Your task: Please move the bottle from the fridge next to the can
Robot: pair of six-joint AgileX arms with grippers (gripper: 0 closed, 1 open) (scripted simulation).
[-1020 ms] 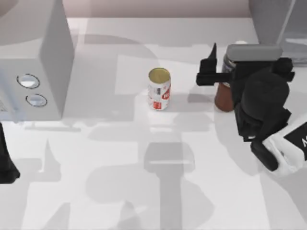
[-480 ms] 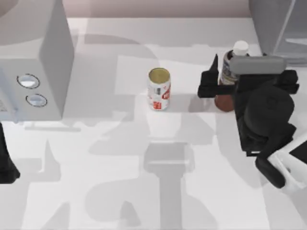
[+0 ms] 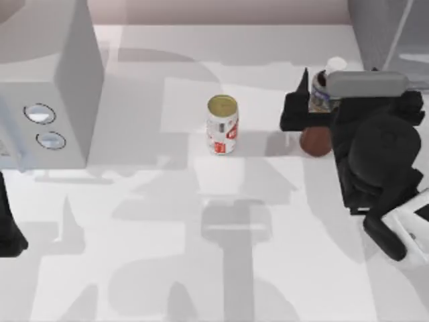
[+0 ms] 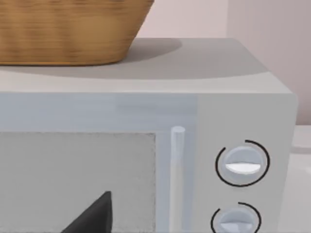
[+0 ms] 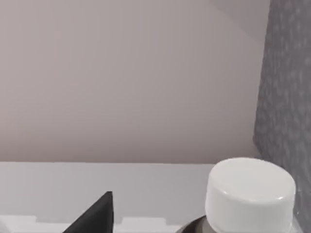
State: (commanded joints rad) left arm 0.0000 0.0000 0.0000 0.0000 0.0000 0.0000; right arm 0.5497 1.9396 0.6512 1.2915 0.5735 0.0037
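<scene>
Right pincer (image 3: 310, 111), grip state unclear, hangs around the bottle (image 3: 320, 100).

Bottle: the slim bottle of reddish-brown liquid with a white cap (image 3: 320, 100) is largely covered in the top view by the right arm's black hand (image 3: 315, 114); its label is only partly seen.
Bottle in right wrist view: only the white cap (image 5: 250, 191) and a sliver of shoulder show, cut by the lower edge.
Right hand grip: contact with the bottle cannot be told.
Fridge: the large grey cabinet with a glassy panel (image 3: 392, 33) is cut by the top and right edges.
Left hand: the left arm's black hand (image 3: 8, 228) is cut by the left edge; one dark fingertip (image 4: 95, 216) shows.
Basket: the woven brown basket (image 4: 68, 29) is cut off above.
</scene>
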